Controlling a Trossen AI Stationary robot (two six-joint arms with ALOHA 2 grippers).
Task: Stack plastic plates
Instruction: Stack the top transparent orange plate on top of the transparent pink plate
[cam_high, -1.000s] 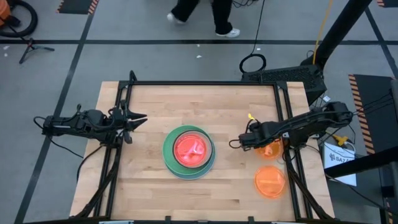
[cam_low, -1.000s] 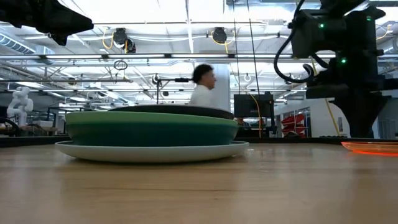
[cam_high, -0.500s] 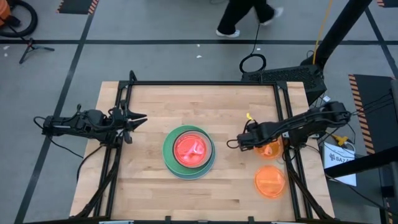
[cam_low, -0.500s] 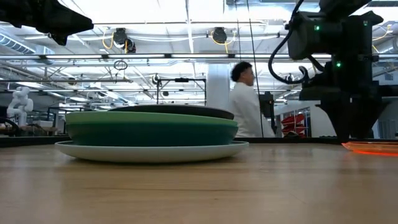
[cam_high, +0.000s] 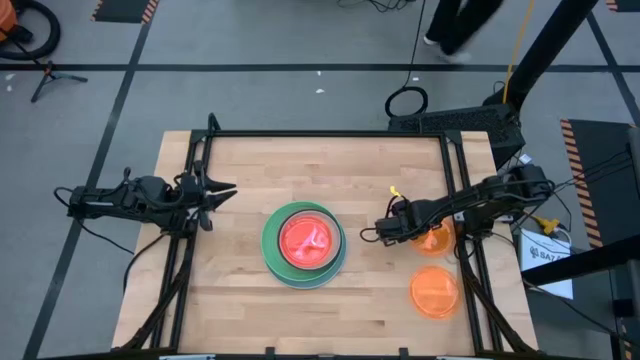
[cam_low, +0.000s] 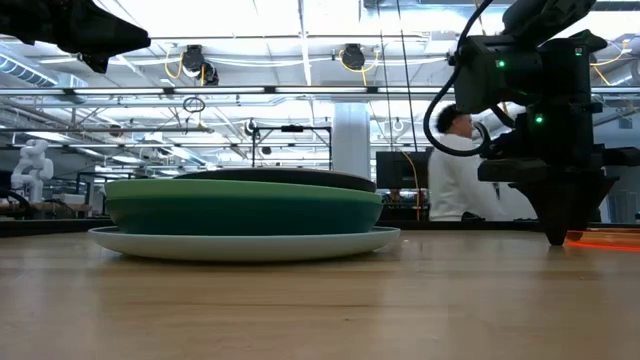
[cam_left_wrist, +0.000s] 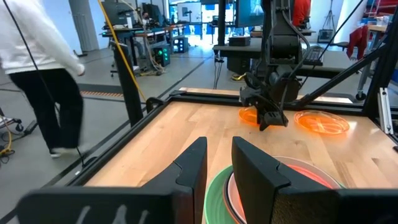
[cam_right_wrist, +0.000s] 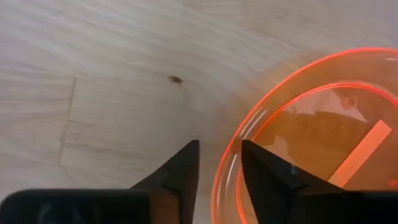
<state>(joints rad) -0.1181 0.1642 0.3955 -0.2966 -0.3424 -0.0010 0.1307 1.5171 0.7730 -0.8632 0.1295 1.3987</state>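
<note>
The stack of plates sits at the table's centre, red one on top. At right centre, an orange plate lies under the right hand, which points down, its fingers narrowly parted astride the rim. The left hand hovers level at left, fingers slightly apart, empty.

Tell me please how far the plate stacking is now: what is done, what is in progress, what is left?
Done: a stack stands mid-table, red-orange plate on top. In progress: the right gripper is down at the rim of a translucent orange plate, fingers apart, nothing lifted. Left: that plate and a second orange one. The left gripper waits at the table's left edge.
</note>
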